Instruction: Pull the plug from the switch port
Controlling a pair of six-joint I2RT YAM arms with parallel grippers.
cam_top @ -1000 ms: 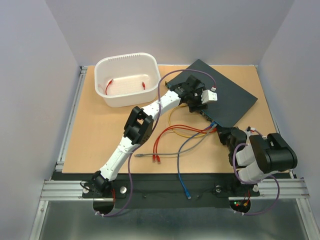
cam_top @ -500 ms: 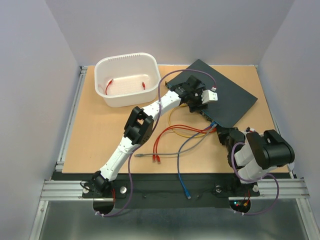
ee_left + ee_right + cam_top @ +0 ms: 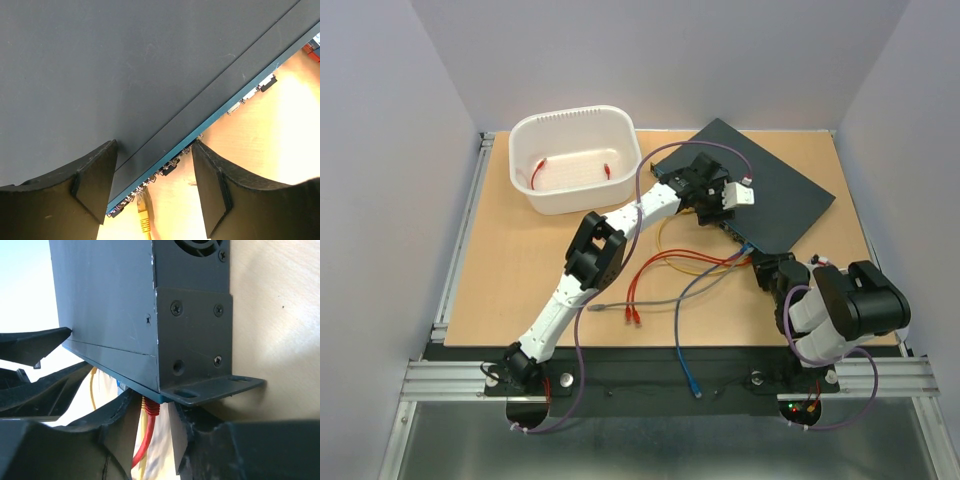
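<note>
Your switch (image 3: pixel 772 190) lies flat at the far right of the table (image 3: pixel 520 270), set at an angle, with its port edge turned toward the arms.

Your left gripper (image 3: pixel 155 146) is spread wide and straddles that port edge from above, with one finger over the dark top panel and the other out over the table past the sockets. A yellow plug (image 3: pixel 144 207) sits in a port in the gap between them.

Your right gripper (image 3: pixel 154 405) is at the switch's near corner, just under the screwed mounting ear (image 3: pixel 195 345). Its fingers (image 3: pixel 120 422) stand close on either side of the red plug (image 3: pixel 149 407), which is still seated in the end port. The red cable (image 3: pixel 139 447) runs down between them. The gap is narrow, but you cannot tell from here whether the pads actually pinch the plug or only flank it.

Loose cables (image 3: pixel 665 262) — red, orange, grey and blue — fan out from the port edge across the middle of the table. The white tub (image 3: pixel 570 203) stands close beside the switch's left corner, at the far left, with red cable ends (image 3: pixel 536 174) showing inside.
</note>
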